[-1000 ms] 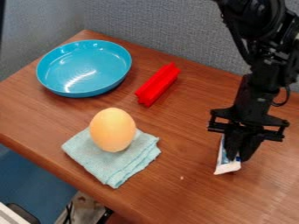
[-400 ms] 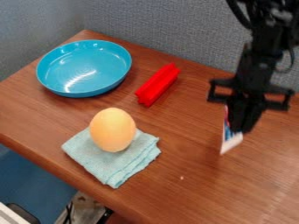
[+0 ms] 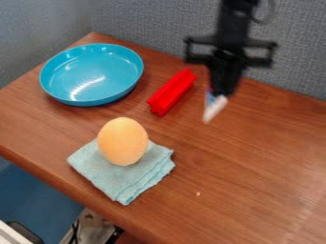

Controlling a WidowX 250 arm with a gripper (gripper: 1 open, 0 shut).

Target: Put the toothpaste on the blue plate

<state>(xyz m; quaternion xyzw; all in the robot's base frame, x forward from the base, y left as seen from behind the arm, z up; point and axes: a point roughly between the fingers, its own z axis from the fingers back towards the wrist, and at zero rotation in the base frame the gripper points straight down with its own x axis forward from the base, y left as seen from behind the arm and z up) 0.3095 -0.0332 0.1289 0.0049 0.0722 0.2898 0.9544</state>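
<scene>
My gripper hangs above the table's back middle, just right of the red block, and it is shut on the toothpaste. The small white tube dangles below the fingers, tilted and blurred, clear of the table top. The blue plate rests at the back left with nothing in it, well to the left of the gripper.
A red rectangular block lies between the plate and the gripper. An orange egg sits on a light-blue folded cloth near the front. The wooden table has bare surface at the right.
The gripper has lifted the toothpaste off the table at the right and carried it up and leftward, to beside the red block.
</scene>
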